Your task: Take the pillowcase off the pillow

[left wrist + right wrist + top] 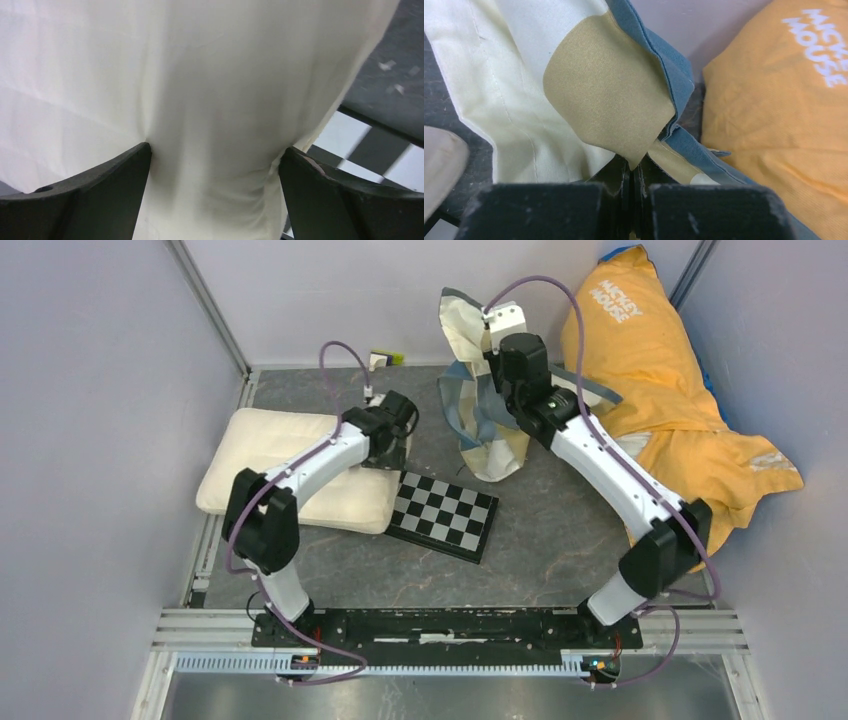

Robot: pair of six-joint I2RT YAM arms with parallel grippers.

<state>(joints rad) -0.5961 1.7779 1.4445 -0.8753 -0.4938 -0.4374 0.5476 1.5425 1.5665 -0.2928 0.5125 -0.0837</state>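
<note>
The cream-white pillow (pixel 270 455) lies bare at the left of the table. My left gripper (pixel 392 458) is open at the pillow's right end. In the left wrist view its jaws (pixel 215 150) stand wide apart, with the pillow's fabric (pixel 200 75) between them and touching both fingers. The blue, tan and cream checked pillowcase (pixel 480 410) hangs clear of the pillow at the back centre, its lower end resting on the table. My right gripper (pixel 497 335) is shut on the pillowcase's upper part and holds it up. In the right wrist view the jaws (pixel 631 167) pinch a tan corner of the pillowcase (pixel 609 85).
A black-and-white checkerboard (pixel 445 512) lies at the centre, its left edge under the pillow; it also shows in the left wrist view (pixel 370 150). A big orange "Mickey Mouse" bundle (pixel 660 390) fills the back right, close beside the pillowcase (pixel 784 100). A small green-and-white object (pixel 386 358) sits by the back wall.
</note>
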